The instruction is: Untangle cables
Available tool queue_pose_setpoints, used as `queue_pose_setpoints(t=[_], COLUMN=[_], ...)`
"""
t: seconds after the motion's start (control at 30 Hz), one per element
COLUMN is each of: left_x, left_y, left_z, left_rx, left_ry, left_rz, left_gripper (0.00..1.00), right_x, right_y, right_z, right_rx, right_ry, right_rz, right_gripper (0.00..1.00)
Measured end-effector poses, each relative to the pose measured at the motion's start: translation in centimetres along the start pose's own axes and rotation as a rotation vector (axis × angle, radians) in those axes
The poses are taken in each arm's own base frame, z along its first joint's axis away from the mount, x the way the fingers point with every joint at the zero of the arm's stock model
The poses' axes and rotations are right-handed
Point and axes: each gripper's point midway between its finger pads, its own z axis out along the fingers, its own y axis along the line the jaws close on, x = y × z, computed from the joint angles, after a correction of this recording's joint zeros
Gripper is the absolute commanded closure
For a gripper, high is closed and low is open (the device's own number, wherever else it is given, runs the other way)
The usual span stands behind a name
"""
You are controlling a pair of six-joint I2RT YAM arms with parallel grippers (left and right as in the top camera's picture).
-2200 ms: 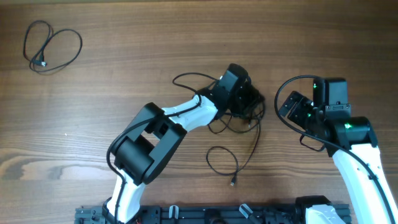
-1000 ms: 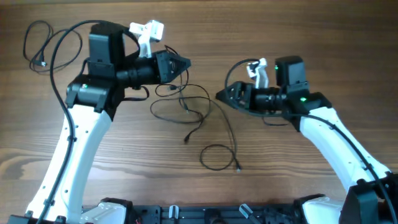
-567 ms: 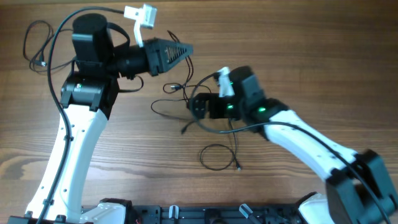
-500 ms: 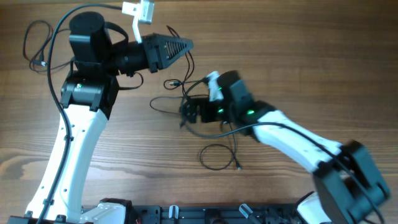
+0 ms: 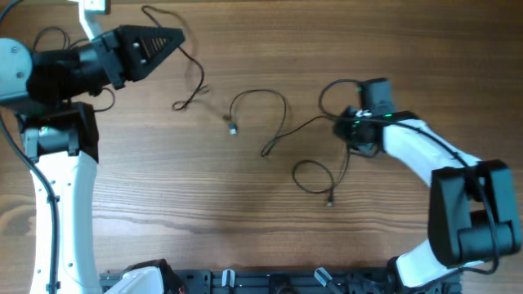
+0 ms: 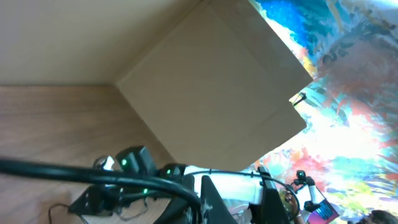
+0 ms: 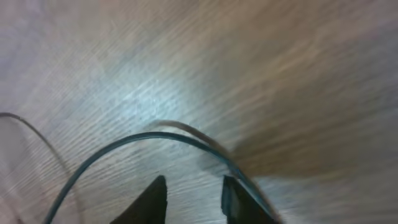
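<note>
Judging by how they drape, the cables (image 5: pixel 260 98) are light, limp and a little springy. They are thin black cords that keep loose curls and will slide over the wood rather than resist. We would take each one on a plain run of cord just behind a plug, never on the plug itself. We would also pull gently, since a hard tug only tightens a crossing.

They lie spread across the middle of the wooden table (image 5: pixel 409 33) as separate strands, not one knot. The lifted cord (image 5: pixel 198 69) hangs from the left gripper (image 5: pixel 173 37), which is closed on it at the upper left, its free end trailing down toward the wood. The arched cord (image 5: pixel 282 104) forms an open bow with a small plug (image 5: pixel 233 128) at one end. A looped stretch of cord (image 5: pixel 315 175) runs from beside that bow toward the right gripper (image 5: pixel 358 135) and curls into a small ring ending in another plug (image 5: pixel 329 201). Its far end meets the bow's lower end, touching, crossing or running on as the same cord; we cannot tell which. A far loop (image 5: pixel 51 34) peeks out from behind the left arm.

In the right wrist view the right gripper's fingers (image 7: pixel 155 196) stand partly apart over bare wood. A dark cord (image 7: pixel 143 137) arcs just ahead of them. The picture is blurred, and we see nothing pinched between them.
</note>
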Motion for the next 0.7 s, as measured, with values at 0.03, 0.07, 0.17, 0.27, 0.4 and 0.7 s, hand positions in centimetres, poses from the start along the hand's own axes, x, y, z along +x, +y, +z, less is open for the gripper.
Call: queue_pose_setpoints(t=[0.03,0.07,0.17,0.27,0.4,0.7], left_x=[0.0,-0.1,-1.1,-2.9,-5.1,-4.2], left_y=[0.0,0.1,1.0,2.3,4.5,17.0], left_z=[-0.1,-0.4,-2.4,-6.2,-13.5,-31.9], left_rx=[-0.002,-0.007,-0.054,-0.147,-0.315,-0.667], left_ry=[0.0,-0.002,-0.048,-0.139,-0.298,-0.648], left_rz=[0.007,0.02,0.059,0.099,0.13,-0.105], left_gripper=[0.96,0.96,0.96,0.96,0.96,0.96], right_x=[0.2,0.6,1.7,2.3,3.0,0.4], right_y=[-0.2,-0.4,-0.7,-1.0,-1.0,4.9], right_z=[-0.2,-0.4,-0.5,-0.7,-1.5,-14.4], right_rx=[-0.017,-0.025,-0.031,-0.031,-0.031,-0.244], right_ry=[0.026,0.055,0.107,0.136,0.157,-0.199], right_rz=[-0.029,-0.065,-0.144,-0.182,-0.218,-0.354], right_gripper=[0.49,0.44,0.38,0.1,0.0,0.0])
